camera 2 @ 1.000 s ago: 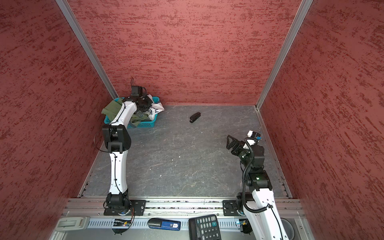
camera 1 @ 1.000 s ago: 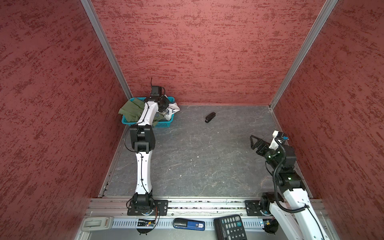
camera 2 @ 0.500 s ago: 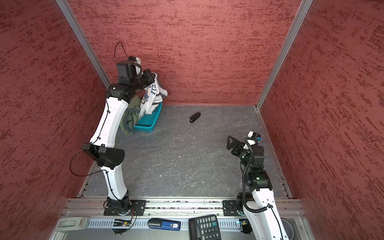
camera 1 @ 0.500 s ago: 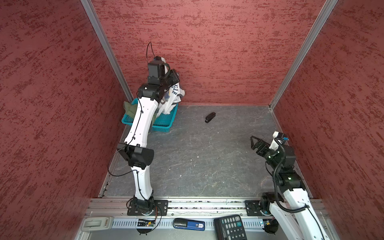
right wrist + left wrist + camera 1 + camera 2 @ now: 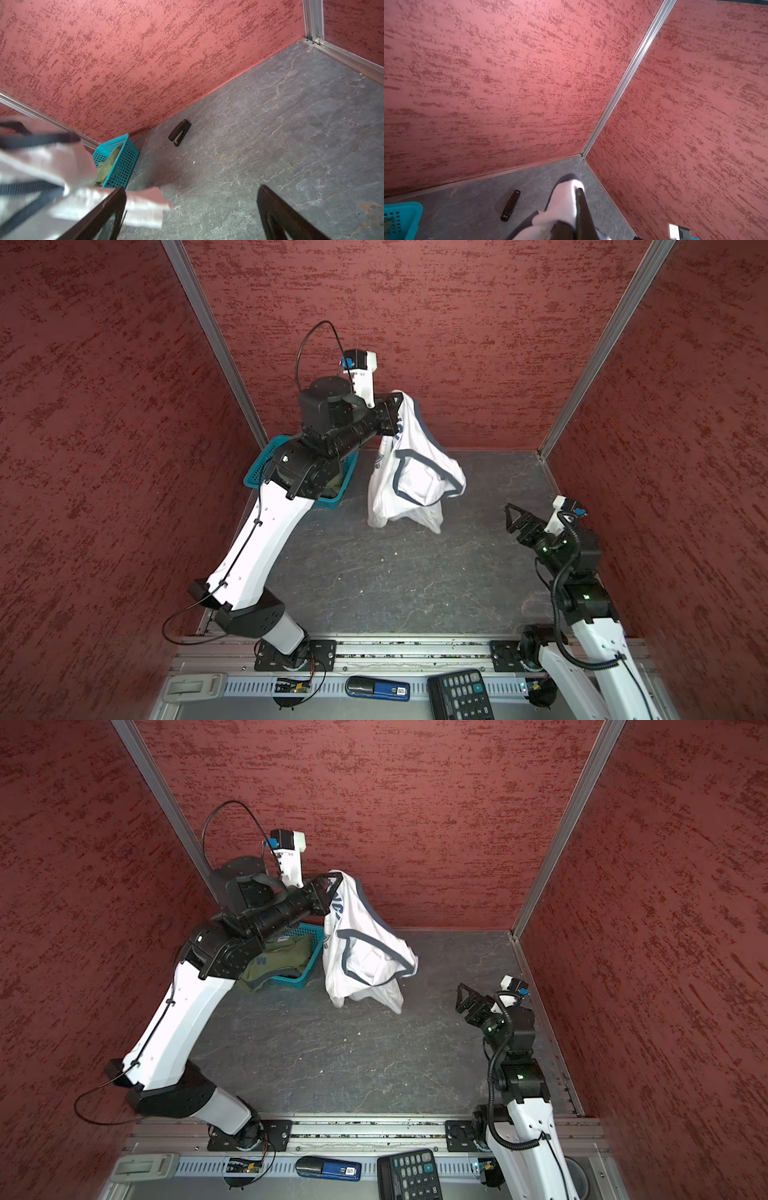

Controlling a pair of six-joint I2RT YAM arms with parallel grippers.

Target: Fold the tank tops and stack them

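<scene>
Because the white tank top [image 5: 411, 485] must be clear of the heap before it can be folded, I have the left tool [image 5: 392, 413] clamped tight on a pinch of its cloth by the dark trim, high above the desk [image 5: 374, 572] toward eleven o'clock in both top views. Held from one point, the shirt hangs crumpled with an armhole gaping. Its lowest corners are down near the desk, and I cannot tell whether they brush it. The height, I judge, is there to lift the cloth free of the teal basket [image 5: 305, 969] at ten o'clock, where the olive tank top [image 5: 282, 959] lies bunched, one edge spilling over the rim. The right tool [image 5: 513, 516] sits at three o'clock, jaws spread wide and empty, pointed toward the hanging shirt. I think it is placed to take a second corner so both arms can spread it flat. A dark stapler [image 5: 179, 133] lies by the back wall at twelve o'clock, apart from the open middle.
</scene>
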